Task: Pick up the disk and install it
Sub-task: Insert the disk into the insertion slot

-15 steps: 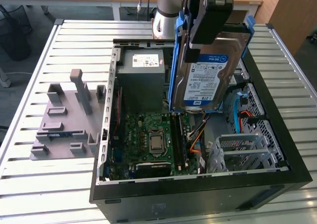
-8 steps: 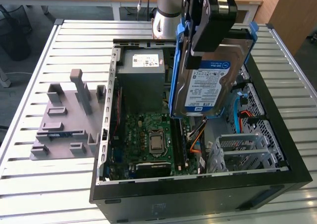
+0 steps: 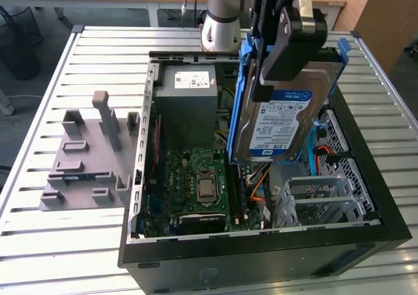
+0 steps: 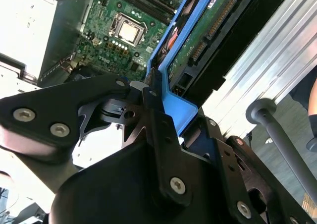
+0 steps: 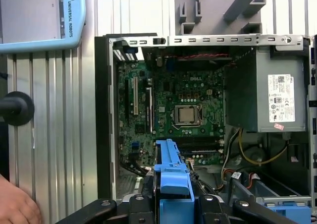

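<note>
The disk (image 3: 282, 122) is silver metal with a white-and-blue label, framed by bright blue rails. The gripper (image 3: 285, 66) is black with silver screw heads. The case (image 3: 261, 256) is black; its board (image 3: 196, 177) is green, its supply box (image 3: 188, 109) grey with a white sticker. An orange cable (image 3: 260, 175) shows inside. The table (image 3: 65, 243) is pale silver, striped by parallel slats. The fixture (image 3: 88, 158) near its edge is plain grey.

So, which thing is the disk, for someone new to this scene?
Find the open black computer case on the slatted table. Above it, toward the exterior view's right, the tool holds the disk upright. It is flat silver metal with a white-and-blue label and blue rails, unlike the grey power-supply box.
</note>
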### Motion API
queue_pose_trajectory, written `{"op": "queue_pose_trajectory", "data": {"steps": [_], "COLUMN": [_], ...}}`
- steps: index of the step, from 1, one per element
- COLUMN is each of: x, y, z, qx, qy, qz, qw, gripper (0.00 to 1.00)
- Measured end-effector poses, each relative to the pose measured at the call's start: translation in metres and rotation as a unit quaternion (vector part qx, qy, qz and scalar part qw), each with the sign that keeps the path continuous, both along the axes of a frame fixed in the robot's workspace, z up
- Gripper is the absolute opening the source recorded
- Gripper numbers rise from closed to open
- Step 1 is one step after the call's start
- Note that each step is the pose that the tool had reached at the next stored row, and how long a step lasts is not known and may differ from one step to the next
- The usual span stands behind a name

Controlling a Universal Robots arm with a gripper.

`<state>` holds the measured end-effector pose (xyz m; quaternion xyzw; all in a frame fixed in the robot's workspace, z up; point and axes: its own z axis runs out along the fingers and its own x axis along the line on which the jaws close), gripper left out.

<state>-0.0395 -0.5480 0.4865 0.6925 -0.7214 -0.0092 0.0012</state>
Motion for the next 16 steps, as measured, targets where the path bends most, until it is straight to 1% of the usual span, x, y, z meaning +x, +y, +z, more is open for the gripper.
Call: {"op": "queue_pose_trajectory", "data": {"steps": [5, 10, 13, 16], "x": [0.0110, 0.0169, 0.0179, 0.0184], "y": [-0.0018, -0.0038, -0.0069, -0.0111], "z": [-0.0017, -0.0036, -0.0047, -0.0059], "qx": [-0.0005, -0.0012, -0.0030, -0.0045], "qy": [0.0001, 0.0001, 0.0000, 0.0000], "qz": [0.000, 0.000, 0.000, 0.000], "qw": [1.0000, 1.0000, 1.0000, 1.0000], "gripper": [0.36, 0.36, 0.36, 0.36]}}
